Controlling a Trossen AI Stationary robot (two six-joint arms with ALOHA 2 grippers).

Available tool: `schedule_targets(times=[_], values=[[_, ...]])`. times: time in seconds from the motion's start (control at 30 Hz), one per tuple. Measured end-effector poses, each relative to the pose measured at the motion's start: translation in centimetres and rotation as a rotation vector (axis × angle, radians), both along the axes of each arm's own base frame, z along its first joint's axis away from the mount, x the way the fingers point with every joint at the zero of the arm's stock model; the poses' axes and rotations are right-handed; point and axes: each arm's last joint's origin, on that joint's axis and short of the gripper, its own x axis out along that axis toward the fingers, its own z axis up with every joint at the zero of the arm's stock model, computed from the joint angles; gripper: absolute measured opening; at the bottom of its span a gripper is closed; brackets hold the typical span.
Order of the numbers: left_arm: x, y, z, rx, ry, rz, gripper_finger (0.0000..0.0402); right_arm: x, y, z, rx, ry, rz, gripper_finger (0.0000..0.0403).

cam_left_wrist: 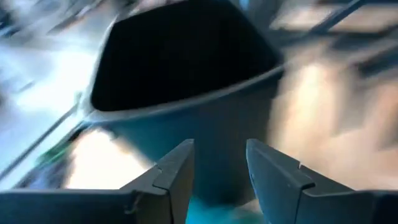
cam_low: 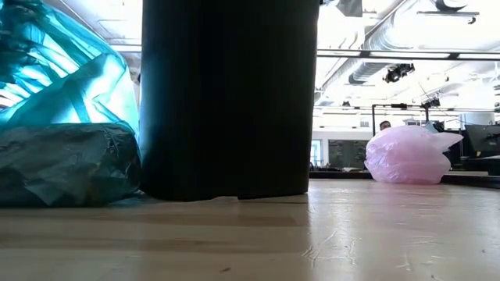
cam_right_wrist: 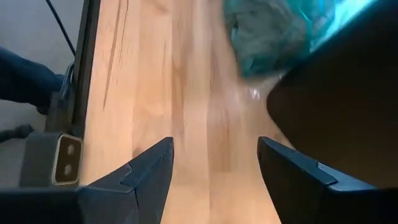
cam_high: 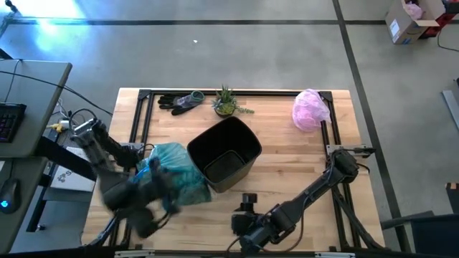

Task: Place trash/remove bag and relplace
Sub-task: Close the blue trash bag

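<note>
The teal bag [cam_high: 176, 175] is out of the black bin [cam_high: 226, 152] and lies bunched on the desk [cam_high: 287, 168] at the lower left of the high view, touching the bin's side, its long axis running left to right. The left claw [cam_high: 147, 188] is at the bag with fingers apart, empty in its wrist view. The right claw [cam_high: 244, 231] waits partly open at lower centre. Judging by this, removal is done; next comes fitting the pink bag [cam_high: 310, 110].
</note>
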Motion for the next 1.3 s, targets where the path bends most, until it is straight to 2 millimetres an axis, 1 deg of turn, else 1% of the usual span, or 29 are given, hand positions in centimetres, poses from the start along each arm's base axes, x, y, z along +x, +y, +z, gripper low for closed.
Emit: schedule_targets(times=[0.07, 0.13, 0.23, 0.4, 0.53, 0.67, 0.77, 0.87, 0.93, 1.0, 1.1, 1.2, 1.3], values=[[1.0, 2.0, -1.7, 0.015, 0.117, 0.089, 0.0122, -0.8, 0.6, -0.1, -0.003, 0.002, -0.027, 0.0220], [1.8, 3.5, -3.5, 0.018, 0.218, 0.156, 0.0116, -1.6, 1.3, -0.1, -0.011, -0.003, -0.049, 0.0220], [2.6, 4.4, -6.1, -0.017, 0.332, 0.172, 0.0110, -2.6, 2.2, -0.1, -0.031, -0.022, -0.077, 0.0220], [3.3, 4.5, -10.4, -0.135, 0.449, 0.103, 0.0108, -3.8, 2.7, -0.2, -0.075, -0.043, -0.124, 0.0220], [2.6, 4.5, -13.5, -0.224, 0.486, 0.120, 0.0108, -4.6, 2.9, -0.3, -0.112, -0.040, -0.154, 0.0220], [1.5, 4.0, -15.5, -0.299, 0.473, 0.143, 0.0108, -5.6, 3.1, -0.4, -0.132, -0.031, -0.187, 0.0220], [1.0, 3.4, -16.1, -0.347, 0.468, 0.132, 0.0108, -6.4, 3.3, -0.4, -0.155, -0.048, -0.223, 0.0220], [1.0, 2.7, -16.0, -0.375, 0.441, 0.104, 0.0108, -7.4, 3.5, -0.4, -0.174, -0.077, -0.268, 0.0220], [1.2, 2.0, -14.9, -0.387, 0.378, 0.061, 0.0108, -7.9, 3.7, -0.3, -0.182, -0.106, -0.302, 0.0220], [1.8, 1.2, -13.2, -0.387, 0.280, 0.007, 0.0108, -8.5, 3.8, -0.3, -0.190, -0.124, -0.332, 0.0220], [2.3, 0.0, -9.9, -0.339, 0.122, -0.084, 0.0108, -9.4, 3.7, -0.3, -0.198, -0.131, -0.383, 0.0220], [2.7, -1.2, -6.7, -0.257, -0.038, -0.160, 0.0108, -10.2, 3.5, -0.2, -0.215, -0.124, -0.429, 0.0220], [3.1, -2.4, -4.4, -0.158, -0.159, -0.226, 0.0108, -10.9, 3.0, -0.1, -0.242, -0.119, -0.486, 0.0220]])
